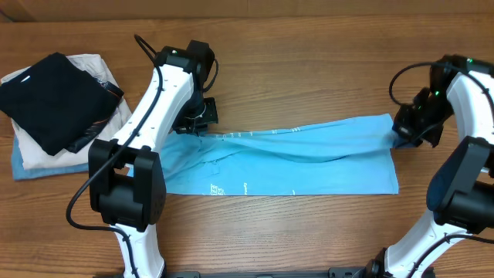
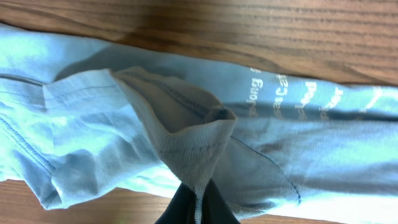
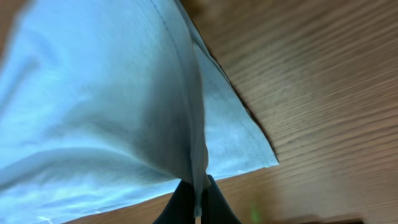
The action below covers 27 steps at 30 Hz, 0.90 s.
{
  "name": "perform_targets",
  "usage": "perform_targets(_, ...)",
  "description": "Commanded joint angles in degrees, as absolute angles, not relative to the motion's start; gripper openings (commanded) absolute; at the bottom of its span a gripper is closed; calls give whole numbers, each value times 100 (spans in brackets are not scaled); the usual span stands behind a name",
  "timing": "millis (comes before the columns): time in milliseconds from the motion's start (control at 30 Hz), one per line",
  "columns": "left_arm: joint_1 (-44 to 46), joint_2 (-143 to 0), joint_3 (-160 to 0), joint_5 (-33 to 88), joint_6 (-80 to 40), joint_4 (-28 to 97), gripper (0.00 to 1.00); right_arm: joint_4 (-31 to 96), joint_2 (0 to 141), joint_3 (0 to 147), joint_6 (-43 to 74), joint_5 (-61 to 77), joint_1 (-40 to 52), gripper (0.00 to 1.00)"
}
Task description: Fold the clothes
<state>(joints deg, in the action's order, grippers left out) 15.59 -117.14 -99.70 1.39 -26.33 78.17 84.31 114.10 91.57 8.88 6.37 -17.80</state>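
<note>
The light sky-blue T-shirt (image 1: 285,158) lies stretched in a long band across the table middle, folded lengthwise, with small white print near its front edge. My left gripper (image 1: 194,123) is shut on the shirt's ribbed collar at the band's left end; the wrist view shows the pinched collar (image 2: 198,149) and white lettering. My right gripper (image 1: 401,133) is shut on the shirt's right end; its wrist view shows a fold of cloth (image 3: 198,168) pinched between the fingers, hem corner (image 3: 264,155) on the wood.
A stack of folded garments sits at the far left: a black one (image 1: 50,96) on top of a cream one (image 1: 96,77), with a light blue one (image 1: 42,167) underneath. Bare wooden table (image 1: 309,69) lies behind and in front of the shirt.
</note>
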Motion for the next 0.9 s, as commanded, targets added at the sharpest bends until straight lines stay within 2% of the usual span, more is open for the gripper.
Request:
perform_targets(0, 1675, -11614, -10027, 259, -2434, 7859, 4, 8285, 11301, 8713, 854, 558, -1774, 4)
perform_targets(333, 1767, -11614, -9618, 86, -2331, 7907, 4, 7870, 11301, 7931, 854, 556, -1774, 5)
perform_targets(867, 1767, -11614, -8862, -43, -2331, 7863, 4, 7920, 11301, 7878, 899, 281, -1774, 6)
